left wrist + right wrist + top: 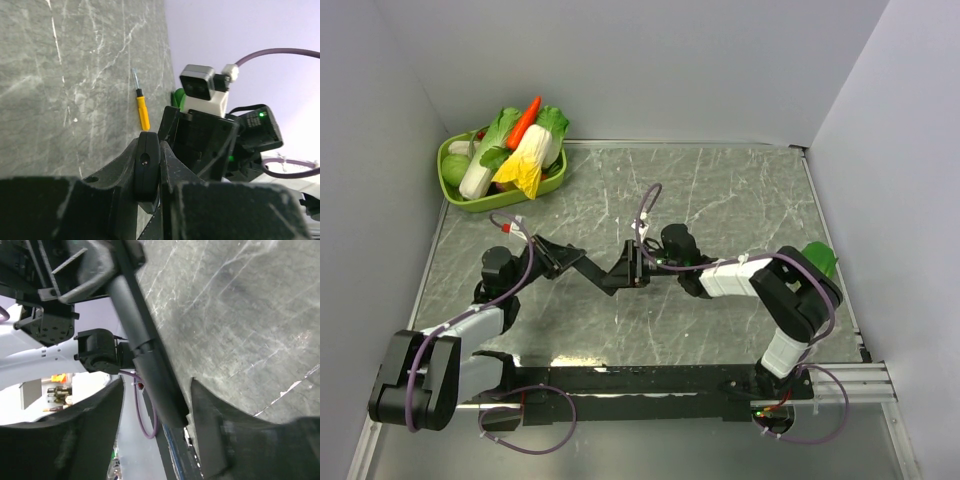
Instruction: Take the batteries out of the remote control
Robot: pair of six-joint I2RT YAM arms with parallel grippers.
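Note:
The remote control (603, 274), a slim black bar, is held off the table between both arms. My left gripper (570, 262) is shut on its left end; in the left wrist view the fingers (172, 165) pinch the remote's rounded end (147, 162) edge-on. My right gripper (636, 266) is at the remote's other end. In the right wrist view it (156, 385) is open, with the remote (145, 355) running lengthwise between the spread fingers (210, 430), nearer the right one. A seam crosses the bar about midway. No batteries show.
A green basket (460, 195) of toy vegetables stands at the far left corner. A small yellow-handled screwdriver (143, 112) lies on the marble table near the right wall. A green object (817, 258) sits by the right arm's elbow. Walls close the table on three sides.

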